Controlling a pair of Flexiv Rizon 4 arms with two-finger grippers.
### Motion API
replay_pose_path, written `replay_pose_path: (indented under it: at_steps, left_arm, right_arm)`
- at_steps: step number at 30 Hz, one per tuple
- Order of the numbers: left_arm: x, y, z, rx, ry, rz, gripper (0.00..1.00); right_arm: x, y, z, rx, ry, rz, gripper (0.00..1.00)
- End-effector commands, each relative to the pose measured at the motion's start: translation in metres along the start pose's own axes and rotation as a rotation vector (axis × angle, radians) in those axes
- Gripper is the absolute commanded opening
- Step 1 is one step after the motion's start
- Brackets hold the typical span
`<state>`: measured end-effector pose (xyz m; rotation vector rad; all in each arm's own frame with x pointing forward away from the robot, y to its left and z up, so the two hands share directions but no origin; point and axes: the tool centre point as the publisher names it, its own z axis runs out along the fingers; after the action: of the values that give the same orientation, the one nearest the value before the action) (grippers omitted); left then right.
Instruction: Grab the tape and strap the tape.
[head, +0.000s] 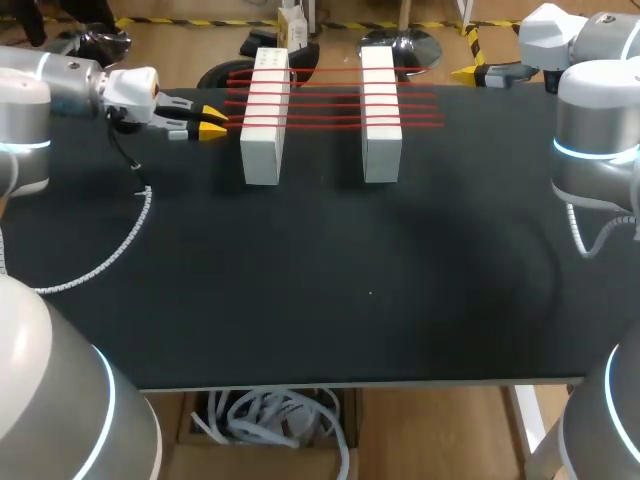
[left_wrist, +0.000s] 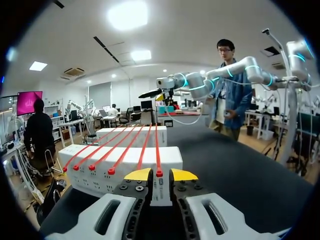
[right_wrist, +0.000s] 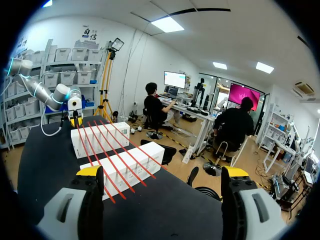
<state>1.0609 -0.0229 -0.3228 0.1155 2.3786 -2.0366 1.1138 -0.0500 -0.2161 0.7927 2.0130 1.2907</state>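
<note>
Red tapes (head: 335, 97) span two white blocks (head: 262, 150), and we are about to pinch the end of one.
Six tapes run side by side across the blocks, which stand apart on the far part of the black bench (head: 350, 290). Our left pincer (head: 212, 126) (left_wrist: 159, 175) sits just beside the left block. Its yellow tips are parted around the end of the front tape (left_wrist: 157, 150). Our right pincer (right_wrist: 162, 172) is spread wide on the right side, well apart from the blocks and facing them along the tapes.
</note>
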Motion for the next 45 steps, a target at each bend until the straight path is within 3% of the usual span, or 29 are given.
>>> replay_pose_path:
  at_steps: [1,15,20,22,28,34,45]
  left_arm:
    - [-0.004,0.003,0.001,0.006,0.01,-0.002,0.18]
    - [-0.004,0.003,0.005,0.014,0.005,-0.003,0.16]
    - [-0.004,0.003,0.005,0.014,0.003,-0.004,0.09]
    - [-0.004,0.003,0.005,0.014,0.003,-0.003,0.0]
    - [-0.003,0.001,0.005,0.026,0.01,0.004,0.0]
    - [0.003,-0.009,0.009,0.069,0.018,-0.027,0.0]
    - [0.025,-0.046,0.019,0.245,-0.017,-0.056,0.0]
  right_arm:
    - [0.0,0.0,0.0,0.0,0.0,0.0,1.0]
    - [0.0,0.0,0.0,0.0,0.0,0.0,1.0]
    - [0.0,0.0,0.0,0.0,0.0,0.0,1.0]
    - [0.0,0.0,0.0,0.0,0.0,0.0,1.0]
    - [0.0,0.0,0.0,0.0,0.0,0.0,1.0]
    - [0.0,0.0,0.0,0.0,0.0,0.0,1.0]
    - [0.0,0.0,0.0,0.0,0.0,0.0,1.0]
